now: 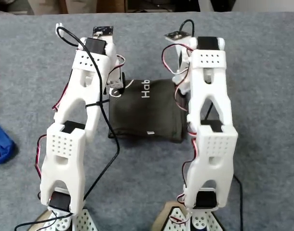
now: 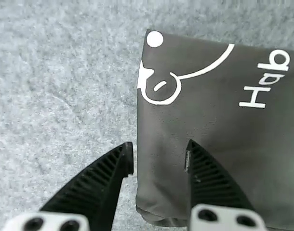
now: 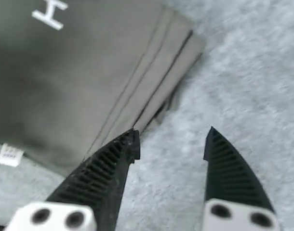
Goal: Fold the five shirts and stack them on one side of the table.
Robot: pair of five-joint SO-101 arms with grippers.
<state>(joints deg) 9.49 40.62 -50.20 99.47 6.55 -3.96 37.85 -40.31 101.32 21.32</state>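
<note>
The folded dark T-shirt, likely soft, light and floppy, lies mid-desk between left gripper and right gripper, fingers released at its side edges, where pinching all layers looks best.

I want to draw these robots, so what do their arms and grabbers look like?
Both the left arm and right arm are chunky white plastic with rows of little holes, joined by black motor blocks. Thin red, black and white wires loop along them. The left gripper and right gripper each have two black, pointed fingers with ridged insides.
</note>
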